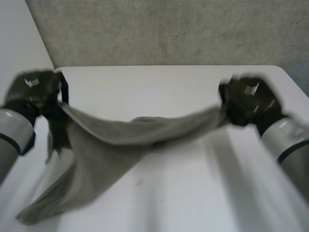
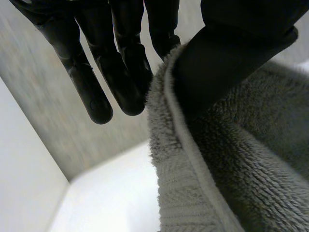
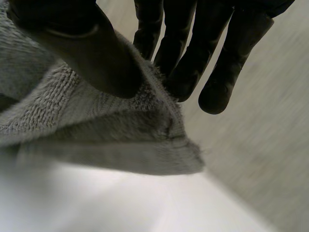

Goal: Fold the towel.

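Note:
A grey terry towel (image 1: pixel 111 145) hangs stretched between my two hands above the white table (image 1: pixel 193 193), sagging in the middle, with one end trailing down to the table's near left. My left hand (image 1: pixel 36 89) holds its left corner. In the left wrist view the thumb (image 2: pixel 227 63) presses the towel's hemmed edge (image 2: pixel 193 164) against the fingers (image 2: pixel 120 72). My right hand (image 1: pixel 248 101) holds the right corner. In the right wrist view its thumb (image 3: pixel 91 53) pinches the towel (image 3: pixel 96 125) against the fingers (image 3: pixel 193 58).
A grey wall (image 1: pixel 169 29) stands behind the table's far edge. A white panel (image 1: pixel 19 34) rises at the far left. Bare tabletop lies under and to the right of the towel.

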Robot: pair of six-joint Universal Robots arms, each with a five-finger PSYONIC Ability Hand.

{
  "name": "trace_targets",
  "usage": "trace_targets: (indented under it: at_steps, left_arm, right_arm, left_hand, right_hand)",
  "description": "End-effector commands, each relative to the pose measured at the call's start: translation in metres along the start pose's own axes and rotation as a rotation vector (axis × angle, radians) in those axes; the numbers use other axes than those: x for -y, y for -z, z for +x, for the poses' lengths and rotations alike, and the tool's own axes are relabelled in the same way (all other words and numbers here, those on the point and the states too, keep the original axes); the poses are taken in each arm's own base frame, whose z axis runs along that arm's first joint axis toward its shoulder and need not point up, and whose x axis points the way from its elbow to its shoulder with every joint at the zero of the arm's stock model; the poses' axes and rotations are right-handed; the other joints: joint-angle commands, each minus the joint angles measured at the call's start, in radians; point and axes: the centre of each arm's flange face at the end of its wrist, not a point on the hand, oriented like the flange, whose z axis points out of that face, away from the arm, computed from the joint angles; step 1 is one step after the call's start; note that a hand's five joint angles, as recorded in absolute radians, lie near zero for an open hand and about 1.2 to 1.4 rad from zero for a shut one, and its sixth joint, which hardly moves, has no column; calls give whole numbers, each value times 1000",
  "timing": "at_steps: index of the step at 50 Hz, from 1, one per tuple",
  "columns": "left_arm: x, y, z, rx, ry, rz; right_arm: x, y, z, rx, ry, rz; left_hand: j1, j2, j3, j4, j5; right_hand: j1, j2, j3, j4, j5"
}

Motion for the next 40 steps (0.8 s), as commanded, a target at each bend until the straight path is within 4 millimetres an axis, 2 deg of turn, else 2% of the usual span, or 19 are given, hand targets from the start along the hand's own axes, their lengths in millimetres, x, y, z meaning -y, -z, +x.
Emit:
trace_targets:
  at_steps: [1,2,3,5,6,8,14,21,26,27,30,32,33,35,36,37,38,39,40]
  left_arm:
    - [82,17,-9,-10,-59,176]
    - [105,24,-12,-8,-73,206]
    - [105,24,-12,-8,-73,207]
    - [134,35,-16,-1,-93,238]
    - [134,35,-16,-1,-93,239]
    - [157,44,-21,9,-125,248]
    - [160,43,-27,20,-187,177]
    - [109,-8,-22,-33,-223,-47]
    - [70,-45,-18,-70,-215,-169]
    - [60,-57,-15,-79,-214,-192]
    - [51,-72,-13,-85,-211,-203]
    - [42,-107,-11,-79,-210,-158]
    - [42,-107,-11,-79,-210,-158]
    - [59,-145,-11,-40,-213,13]
    - [59,-145,-11,-40,-214,15]
    - [79,-161,-11,-11,-214,156]
    - [80,-161,-11,-11,-214,158]
    - [105,-171,-9,18,-207,321]
    - [133,-174,-7,43,-192,484]
  right_arm:
    - [119,22,45,-87,67,152]
    - [139,29,53,-96,71,154]
    - [139,29,53,-96,71,154]
    - [170,40,63,-111,98,159]
    - [176,37,66,-110,126,138]
    - [180,33,69,-106,160,114]
    - [180,17,72,-76,203,35]
    - [144,-15,65,-8,176,-87]
    - [94,-54,58,34,156,-206]
    - [94,-55,58,34,156,-206]
    - [71,-79,55,39,155,-218]
    - [65,-93,57,19,160,-192]
    - [62,-109,60,-13,169,-146]
    - [65,-125,64,-63,182,-69]
    - [76,-141,69,-129,200,44]
    - [76,-141,70,-130,200,45]
    - [94,-153,75,-206,215,180]
    - [115,-160,77,-276,220,326]
    - [115,-161,77,-277,220,328]
  left_hand:
    - [197,179,180,178,192]
    - [197,179,180,178,192]
    - [197,179,180,178,192]
    - [197,179,180,178,192]
    - [197,179,180,178,192]
    - [197,179,180,178,192]
    - [197,179,180,178,192]
    - [197,179,180,178,192]
    - [197,179,180,178,192]
    - [197,179,180,178,192]
    - [197,179,180,178,192]
    - [197,179,180,178,192]
    - [197,179,180,178,192]
    - [197,179,180,178,192]
    - [197,179,180,178,192]
    - [197,179,180,178,192]
    - [197,179,180,178,192]
    - [197,179,180,178,192]
    - [197,179,180,178,192]
  right_hand:
    - [86,62,59,57,61]
    - [86,62,59,57,61]
    - [86,62,59,57,61]
    - [86,62,59,57,61]
    - [86,62,59,57,61]
    - [86,62,59,57,61]
    - [86,62,59,57,61]
    - [86,62,59,57,61]
    - [86,62,59,57,61]
    - [86,62,59,57,61]
    - [86,62,59,57,61]
    - [86,62,59,57,61]
    - [86,62,59,57,61]
    - [86,62,59,57,61]
    - [86,62,59,57,61]
    - [86,62,59,57,61]
    - [86,62,59,57,61]
    - [86,62,59,57,61]
    - [86,62,59,57,61]
